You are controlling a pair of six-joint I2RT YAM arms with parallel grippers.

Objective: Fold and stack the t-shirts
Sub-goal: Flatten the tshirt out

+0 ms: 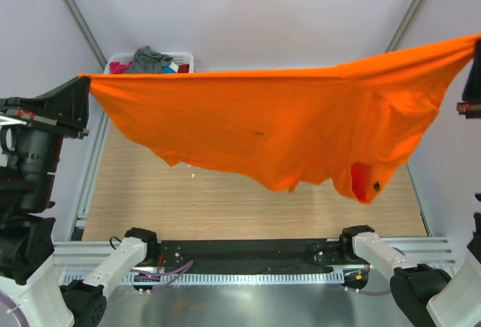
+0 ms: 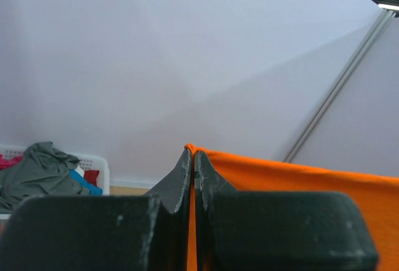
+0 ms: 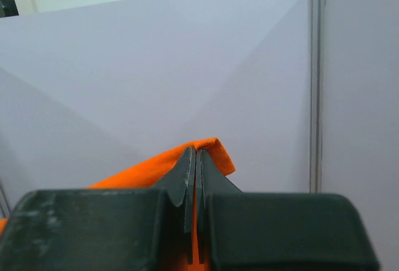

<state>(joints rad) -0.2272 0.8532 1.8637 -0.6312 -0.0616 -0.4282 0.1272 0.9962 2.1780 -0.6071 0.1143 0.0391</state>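
Orange t-shirt (image 1: 285,131) | corners clamped inside left, right jaws | spread above table (image 1: 225,210)

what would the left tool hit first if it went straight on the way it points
Probably the wall. The left tool is shut on the shirt, and nothing else sits ahead of it; the basket lies low to the left. Depth is unclear.

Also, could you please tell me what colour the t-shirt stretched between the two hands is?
The t-shirt is plain bright orange, seen best in the top external view.
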